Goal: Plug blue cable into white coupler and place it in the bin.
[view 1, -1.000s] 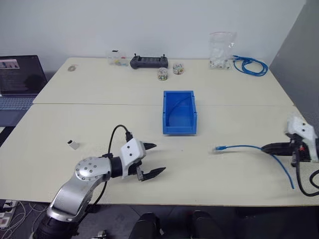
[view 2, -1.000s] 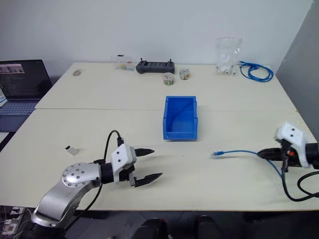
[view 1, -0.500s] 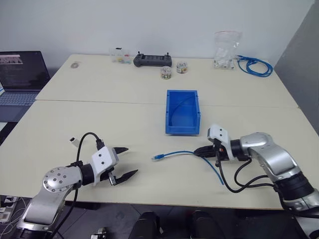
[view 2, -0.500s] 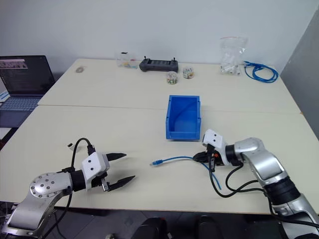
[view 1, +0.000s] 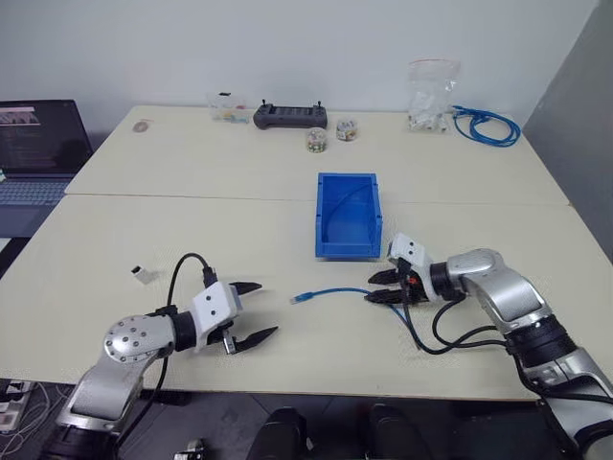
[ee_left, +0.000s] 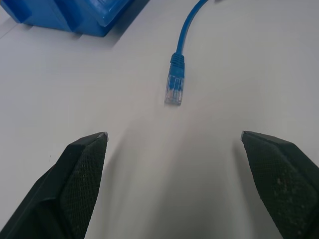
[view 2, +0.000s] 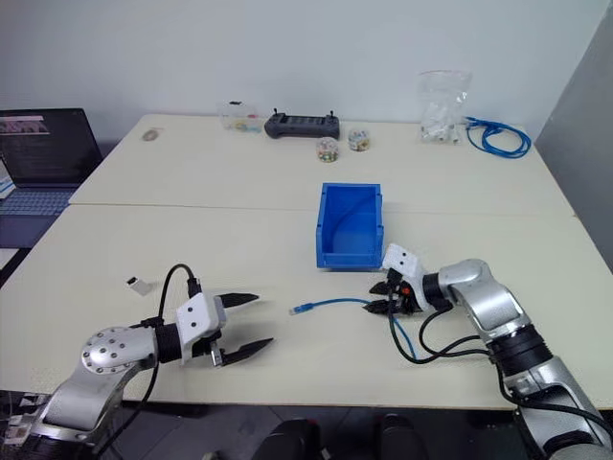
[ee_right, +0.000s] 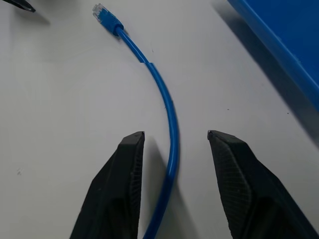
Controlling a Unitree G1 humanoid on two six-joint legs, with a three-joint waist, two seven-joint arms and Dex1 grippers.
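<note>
Right gripper (ee_right: 172, 184): fingers parted, one on each side of the blue cable (view 1: 340, 290); the strand lies free between them on the counter (view 1: 192, 220), pinched by neither. Judging by this, the cable is laid here to bring its plug within the other arm's reach.

Right arm pose: reaches in from the counter's right side, elbow bent, gripper low over the surface and pointing toward the counter's left, just in front of the bin's near wall.

Left gripper (view 1: 251, 311): wide open, holding nothing, aimed across the counter at the cable's plug, which lies between and beyond its fingertips in the wrist view.

Left arm pose: low near the counter's front edge, forearm almost level, gripper tilted slightly down.

Blue cable: plug end lies flat on the counter between the two grippers, near the front edge; the strand curves back through the right gripper and loops toward the front edge.

White coupler (view 1: 141, 276): small white block toward the counter's left edge, well apart from the plug and from both grippers; not yet joined to the cable.

Bin (view 1: 322, 218): mid-counter, just behind the right gripper.

Far edge: coiled blue cable (view 1: 487, 126), clear bag (view 1: 427, 94).
</note>
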